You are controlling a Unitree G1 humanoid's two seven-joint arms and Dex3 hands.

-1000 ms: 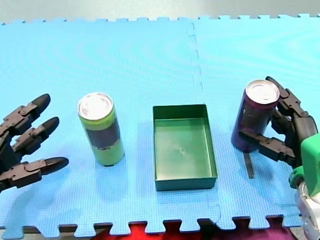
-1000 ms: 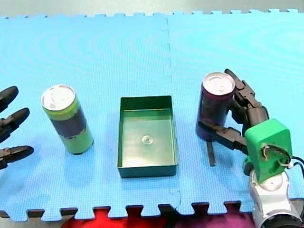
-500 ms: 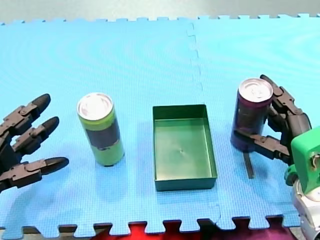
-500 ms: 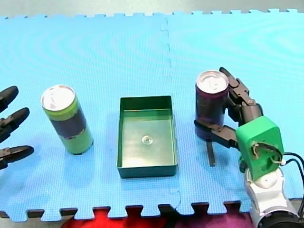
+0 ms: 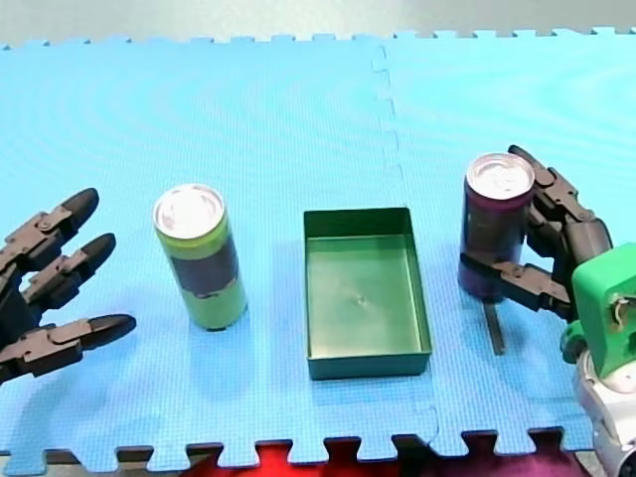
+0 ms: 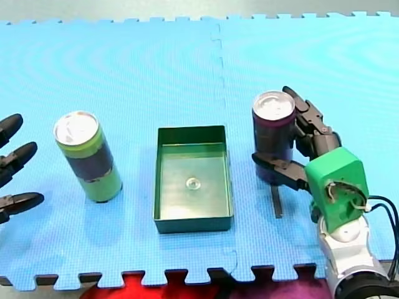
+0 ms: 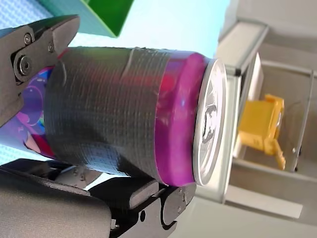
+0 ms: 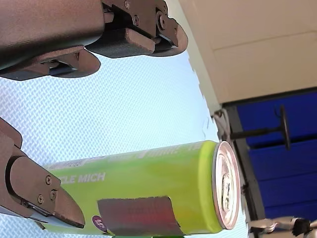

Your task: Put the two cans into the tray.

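- The right hand (image 5: 556, 238) grasps the purple can (image 5: 494, 234), which is upright just right of the tray (image 5: 368, 366). Its fingers (image 7: 29, 54) press on opposite sides of the can. Whether the base is clear of the mat (image 5: 248, 109) cannot be told.
- The can is tall and is held from the side. It may tip or swing in the fingers on the way over, especially if it is full.
- If the can travels too low, its base could catch the tray's right wall. That would either shove the light tray left or knock the can out of the grip.
- The tray looks narrow. Setting this can down in the middle may leave too little room for the second one.
- The green can (image 5: 204, 263) stands upright left of the tray, apart from the left hand (image 5: 45, 283). That hand holds nothing and sits at the mat's left edge. A hasty reach from there could bump the green can and topple it before the hand closes.
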